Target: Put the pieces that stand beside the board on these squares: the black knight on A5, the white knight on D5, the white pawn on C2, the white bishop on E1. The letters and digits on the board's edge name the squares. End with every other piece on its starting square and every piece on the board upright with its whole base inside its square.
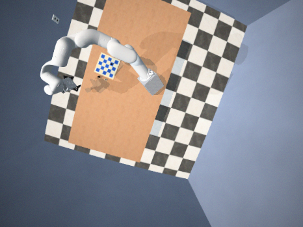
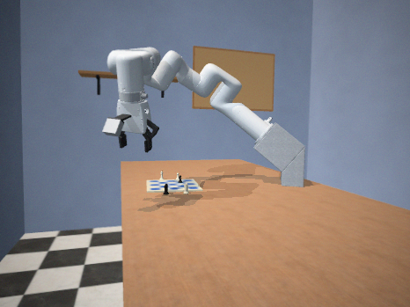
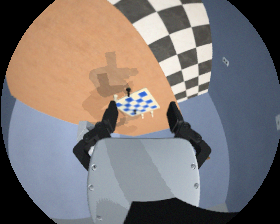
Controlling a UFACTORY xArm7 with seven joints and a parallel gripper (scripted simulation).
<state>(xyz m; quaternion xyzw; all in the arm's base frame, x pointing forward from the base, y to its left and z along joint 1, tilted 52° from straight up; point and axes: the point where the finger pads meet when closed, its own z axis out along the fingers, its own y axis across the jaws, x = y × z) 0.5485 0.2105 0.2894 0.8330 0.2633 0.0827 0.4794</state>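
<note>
The blue and cream board [image 1: 97, 69] [image 2: 149, 190] [image 3: 154, 107] lies on the table. A black piece [image 1: 99, 77] [image 2: 165, 189] [image 3: 128, 91] and a white piece [image 1: 106, 79] [image 2: 186, 188] [image 3: 115, 98] stand beside one edge. Two white pieces stand beyond the opposite edge, one [image 2: 162, 175] [image 3: 152, 114] farther out and another [image 2: 178, 176] [image 3: 142, 116]; the arm hides them in the top view. A second black piece [image 1: 112, 64] [image 2: 179, 179] [image 3: 135, 112] stands on the board. The pieces are too small to tell their kinds. My gripper [image 2: 135, 148] [image 3: 142, 107] is open and empty, high above the table and off to the board's side.
The arm's grey base mount [image 1: 151, 83] [image 2: 280, 147] stands at the table's opposite long side. The arm arches past the board. The wooden table [image 1: 110, 114] [image 2: 264, 242] [image 3: 55, 60] ends near the board. A shelf [image 2: 90, 74] and a brown panel [image 2: 251, 79] are on the back wall.
</note>
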